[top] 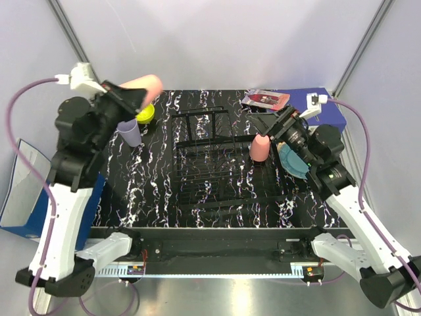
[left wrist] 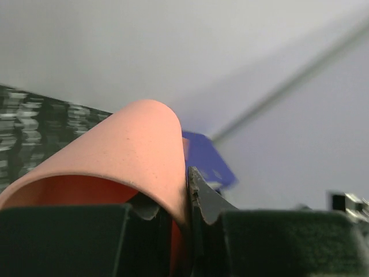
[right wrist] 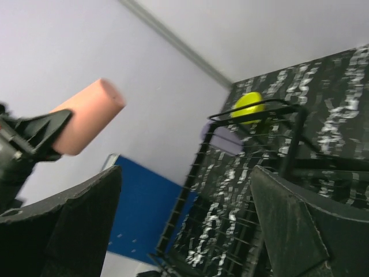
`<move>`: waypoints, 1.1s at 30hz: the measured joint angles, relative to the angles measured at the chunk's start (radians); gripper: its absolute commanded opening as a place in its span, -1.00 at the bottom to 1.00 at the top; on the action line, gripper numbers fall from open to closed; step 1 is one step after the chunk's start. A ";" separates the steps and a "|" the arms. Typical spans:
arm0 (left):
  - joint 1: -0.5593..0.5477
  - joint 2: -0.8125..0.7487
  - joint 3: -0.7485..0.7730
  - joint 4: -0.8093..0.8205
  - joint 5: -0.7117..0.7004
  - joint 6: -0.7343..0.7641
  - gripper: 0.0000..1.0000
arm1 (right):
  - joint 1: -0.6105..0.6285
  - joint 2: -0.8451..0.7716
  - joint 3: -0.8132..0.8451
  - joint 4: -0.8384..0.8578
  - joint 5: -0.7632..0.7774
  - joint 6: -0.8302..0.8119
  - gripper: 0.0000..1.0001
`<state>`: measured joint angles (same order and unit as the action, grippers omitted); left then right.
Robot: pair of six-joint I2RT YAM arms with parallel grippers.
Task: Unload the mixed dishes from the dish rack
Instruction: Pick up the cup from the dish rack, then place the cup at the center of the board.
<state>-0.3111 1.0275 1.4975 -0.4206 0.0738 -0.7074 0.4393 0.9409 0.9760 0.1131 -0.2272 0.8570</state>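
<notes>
The left pincer point(left wrist: 176, 208) is clamped on the rim wall of the pink cup point(top: 146, 83), held above the counter point(top: 151, 191) at 10 o'clock. The cup's long axis points toward 3 o'clock. The yellow bowl point(top: 146, 113) and lavender cup point(top: 129, 133) sit just beneath, so set-down likely needs an offset. The right pincer point(right wrist: 185, 173) gapes empty.

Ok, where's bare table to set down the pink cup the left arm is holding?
Best patch: the tabletop left of the rack, nearer than the lavender cup and yellow bowl. The rack's right end and the space beyond are crowded: another pink cup, teal plate, the right gripper, booklet.
</notes>
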 measured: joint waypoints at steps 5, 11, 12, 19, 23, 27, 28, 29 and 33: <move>0.072 0.013 0.089 -0.243 -0.237 0.093 -1.00 | 0.000 -0.031 0.002 -0.137 0.111 -0.072 0.99; 0.124 0.190 0.074 -0.424 -0.349 0.170 -1.00 | 0.000 -0.025 0.002 -0.247 0.182 -0.109 0.99; 0.128 0.225 0.045 -0.433 -0.354 0.177 -1.00 | 0.000 -0.027 0.001 -0.255 0.190 -0.116 0.99; 0.177 0.367 -0.100 -0.516 -0.352 0.195 -1.00 | 0.000 -0.066 -0.019 -0.293 0.237 -0.154 0.99; 0.189 0.407 -0.101 -0.501 -0.352 0.195 -1.00 | 0.000 -0.083 -0.039 -0.299 0.246 -0.159 0.99; 0.199 0.469 -0.135 -0.450 -0.342 0.195 -1.00 | 0.000 -0.087 -0.065 -0.305 0.247 -0.161 0.99; 0.205 0.491 -0.147 -0.438 -0.334 0.195 -1.00 | 0.000 -0.088 -0.072 -0.309 0.247 -0.162 0.99; 0.213 0.515 -0.158 -0.430 -0.327 0.195 -1.00 | 0.000 -0.089 -0.076 -0.317 0.249 -0.164 0.99; 0.246 0.599 -0.183 -0.404 -0.307 0.195 -1.00 | 0.000 -0.099 -0.084 -0.338 0.265 -0.173 0.99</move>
<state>-0.0647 1.6260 1.3148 -0.8242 -0.2329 -0.5121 0.4397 0.8417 0.8925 -0.2249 0.0380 0.6838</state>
